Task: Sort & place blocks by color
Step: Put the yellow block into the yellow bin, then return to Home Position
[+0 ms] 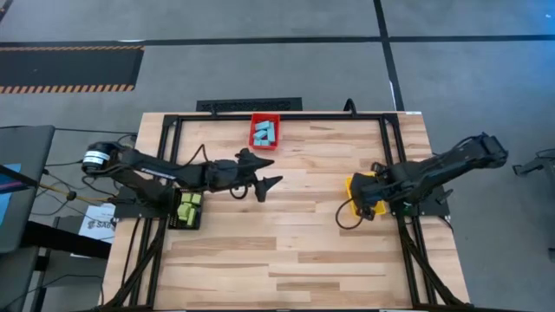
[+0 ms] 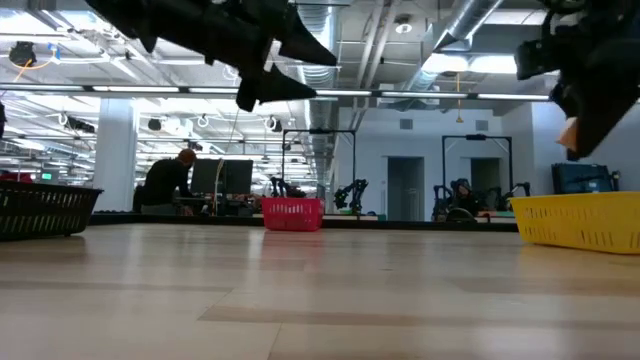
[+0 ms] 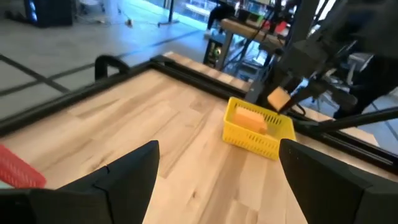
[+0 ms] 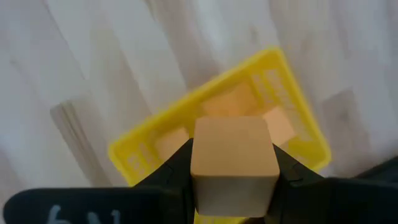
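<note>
So my right gripper [image 4: 233,171] is clamped on an orange cube [image 4: 234,163], hanging right above the yellow bin [image 4: 142,152] by the table's [image 1: 286,251] right edge, more orange blocks [image 4: 278,126] inside it. My left gripper [image 1: 264,173] is spread wide, holding nothing, just in front of the red bin [image 1: 265,119] of light-blue blocks [image 1: 264,133] at the far edge. Yellow-green blocks [image 1: 189,206] fill the black bin [image 1: 184,224] at the left edge.

A pale striped wooden table [image 1: 286,251] is framed in black. Light-blue blocks [image 1: 264,133] are held in a red bin [image 1: 254,127], yellow-green blocks [image 1: 188,208] in a black bin [image 1: 174,221], and orange blocks [image 4: 278,124] in a yellow bin [image 4: 140,155]. An orange block [image 4: 233,162] is gripped by the dark right gripper [image 4: 233,180].
</note>
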Tool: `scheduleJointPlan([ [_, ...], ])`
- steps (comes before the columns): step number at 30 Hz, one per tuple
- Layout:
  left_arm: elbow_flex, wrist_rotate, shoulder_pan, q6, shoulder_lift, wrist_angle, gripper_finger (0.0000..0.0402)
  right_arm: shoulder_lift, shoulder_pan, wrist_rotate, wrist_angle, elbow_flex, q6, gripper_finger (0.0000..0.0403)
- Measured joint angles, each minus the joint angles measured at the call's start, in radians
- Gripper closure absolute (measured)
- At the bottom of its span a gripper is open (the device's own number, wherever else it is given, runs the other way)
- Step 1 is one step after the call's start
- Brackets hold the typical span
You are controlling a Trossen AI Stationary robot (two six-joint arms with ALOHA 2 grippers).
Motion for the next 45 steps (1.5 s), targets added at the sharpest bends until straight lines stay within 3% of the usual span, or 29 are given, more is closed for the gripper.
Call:
scheduleJointPlan([
  [9,0.0,-0.018,-0.047,0.02,-0.017,-0.038,0.0084,0.096,0.034,-0.193,-0.006,0.0,-0.071,0.0278],
  [25,0.001,-0.011,-0.079,0.019,-0.042,-0.066,0.0083,0.173,0.026,-0.167,-0.065,0.0,-0.056,0.016],
  [32,0.001,-0.034,-0.11,0.081,-0.106,-0.08,0.0083,0.122,0.009,-0.075,-0.062,-0.001,-0.091,0.0149],
  [38,0.001,-0.137,-0.167,0.146,-0.152,-0.086,0.0084,-0.094,0.088,0.155,0.184,-0.023,-0.14,0.0157],
  [41,0.0,-0.206,-0.206,0.184,-0.15,-0.088,0.0084,-0.239,0.127,0.198,0.457,-0.101,-0.247,0.017],
  [45,-0.012,-0.239,-0.243,0.239,-0.147,-0.072,0.0084,-0.401,0.123,0.178,0.849,-0.244,-0.457,0.0197],
])
